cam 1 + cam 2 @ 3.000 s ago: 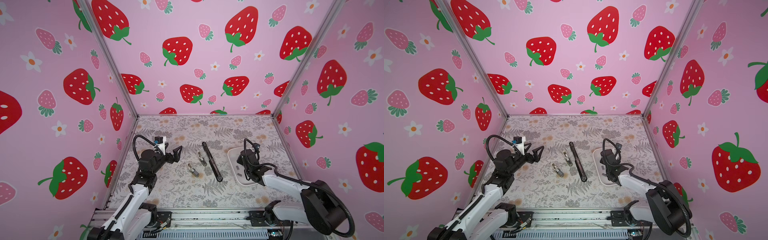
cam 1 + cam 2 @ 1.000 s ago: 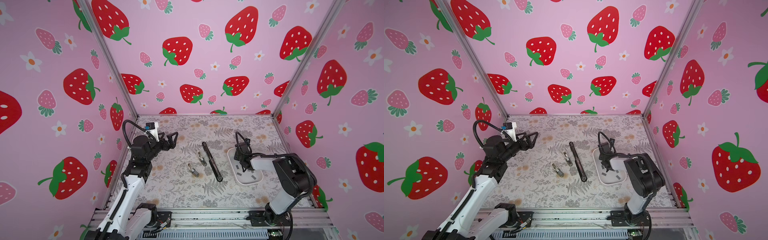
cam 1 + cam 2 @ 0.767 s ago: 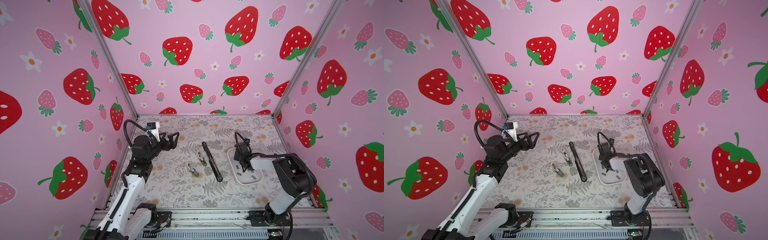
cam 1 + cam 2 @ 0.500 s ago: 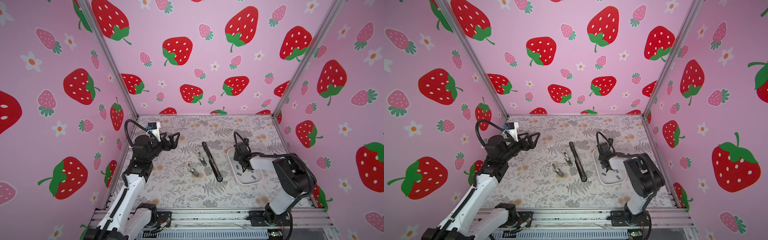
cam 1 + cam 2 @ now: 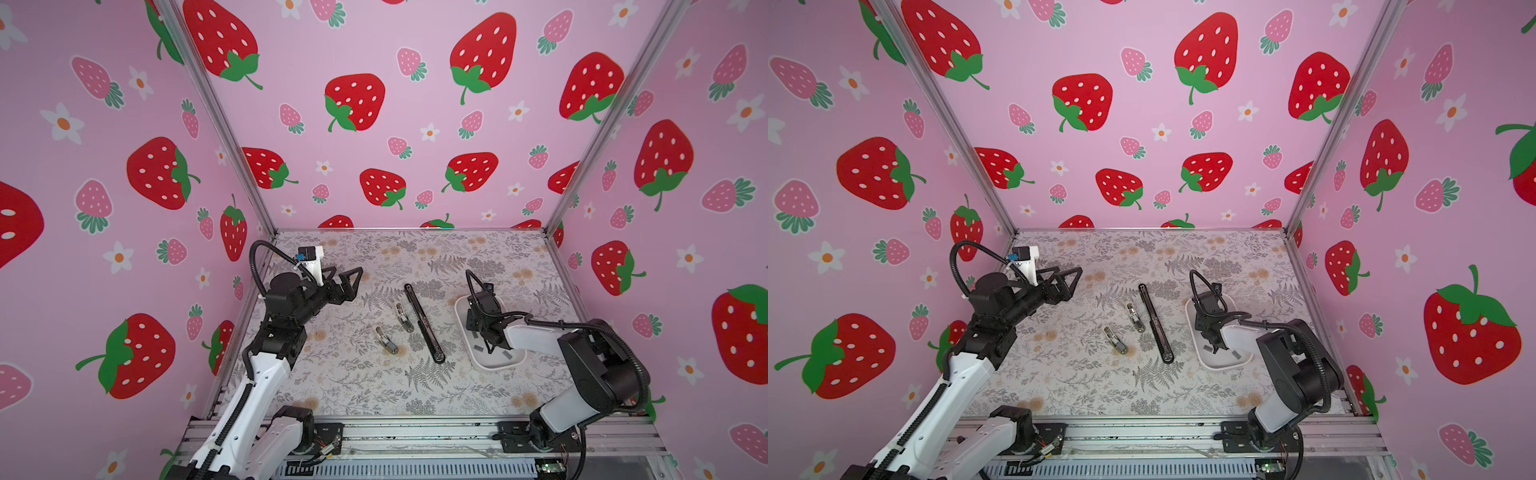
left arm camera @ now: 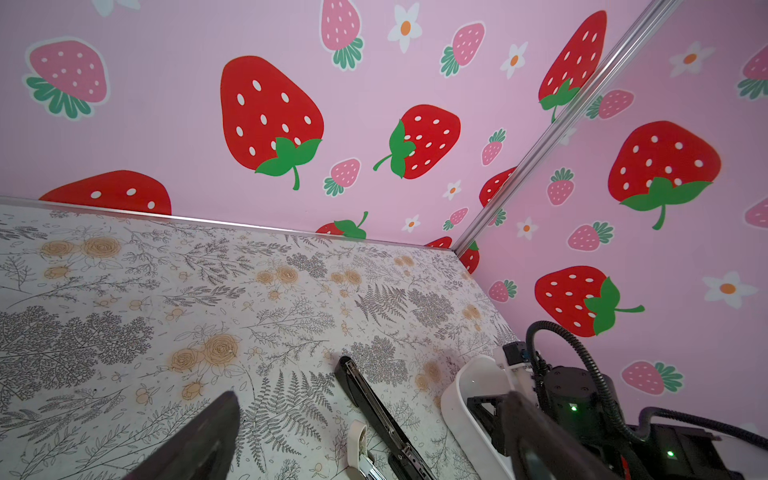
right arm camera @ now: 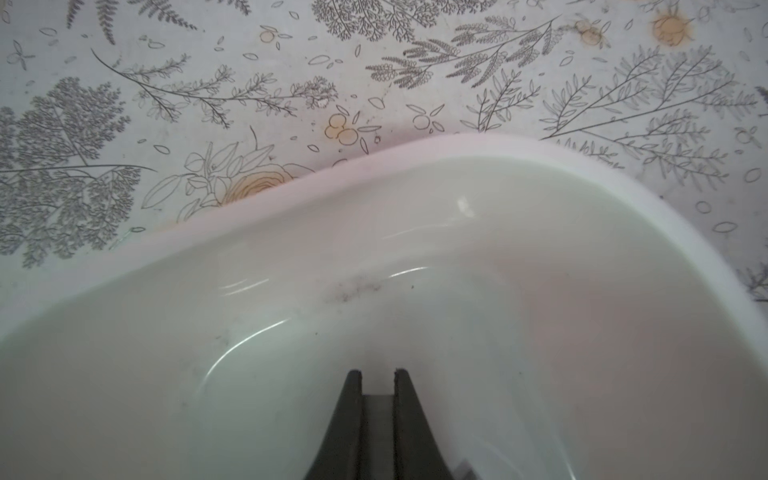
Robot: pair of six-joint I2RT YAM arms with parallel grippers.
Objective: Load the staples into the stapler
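Steeply down, right hand pinching staple strip.

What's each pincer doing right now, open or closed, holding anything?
Left pincer: open, empty.
Right pincer: closed on a staple strip.

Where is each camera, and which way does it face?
Both top views: high in front, looking down at the table; left claw, right claw show.
Left wrist: above the table, facing the far right corner; open left claw frames it.
Right wrist: just above the white tray, looking in; right claw shut on a staple strip.
Shared: every view shows the tray.
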